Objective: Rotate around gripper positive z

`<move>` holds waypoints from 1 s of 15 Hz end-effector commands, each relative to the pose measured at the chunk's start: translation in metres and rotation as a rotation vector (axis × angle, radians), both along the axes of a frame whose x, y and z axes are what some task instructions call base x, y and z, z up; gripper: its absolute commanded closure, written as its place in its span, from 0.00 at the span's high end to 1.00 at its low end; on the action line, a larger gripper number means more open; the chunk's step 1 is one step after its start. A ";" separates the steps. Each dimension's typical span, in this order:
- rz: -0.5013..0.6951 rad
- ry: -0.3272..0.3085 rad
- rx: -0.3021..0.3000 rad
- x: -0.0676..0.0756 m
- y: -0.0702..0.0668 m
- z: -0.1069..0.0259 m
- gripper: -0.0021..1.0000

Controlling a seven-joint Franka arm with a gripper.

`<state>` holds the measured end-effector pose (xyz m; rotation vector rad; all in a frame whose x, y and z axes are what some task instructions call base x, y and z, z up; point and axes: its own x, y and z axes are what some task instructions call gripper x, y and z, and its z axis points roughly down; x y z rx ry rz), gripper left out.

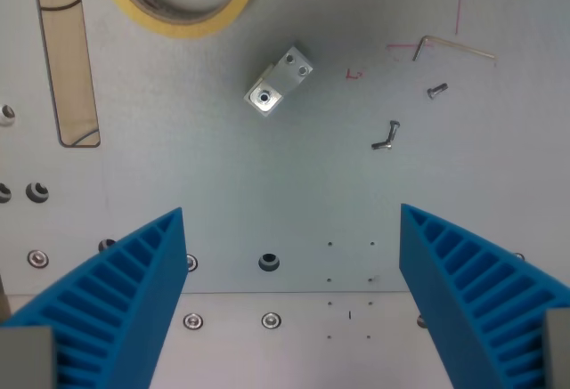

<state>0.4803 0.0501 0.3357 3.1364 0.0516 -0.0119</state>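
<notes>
Here, the wrist view looks straight down on a grey metal plate (267,184). The gripper (292,229) stands wide open: its two blue ribbed fingers (125,300) enter from 7 and 5 o'clock, well apart, with nothing between them but bare plate. Neither finger touches any loose part.

Slightly above centre, toward 12 o'clock, lies a small aluminium block (279,82), tilted diagonally, with one screw hole in its lower face and two in its upper face. At the top edge, around 11 o'clock, a roll of yellow tape (183,6) is partly cut off by the frame. At 10 o'clock a long rounded slot (71,60) in the plate shows a tan surface beneath.

Toward 1 to 2 o'clock lie an Allen key (450,46), a small screw (436,91) just below it, and a pair of screws (386,136) lower still; faint red pen marks (356,74) lie near the key. At 6 o'clock a dark threaded hole (269,262) sits in the plate, with a row of bolt heads (272,320) beneath it.
</notes>
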 end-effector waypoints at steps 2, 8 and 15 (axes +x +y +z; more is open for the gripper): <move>-0.111 -0.005 0.000 0.000 0.000 0.002 1.00; -0.191 -0.006 -0.001 0.000 0.000 0.002 1.00; -0.284 -0.006 -0.001 0.000 0.000 0.002 1.00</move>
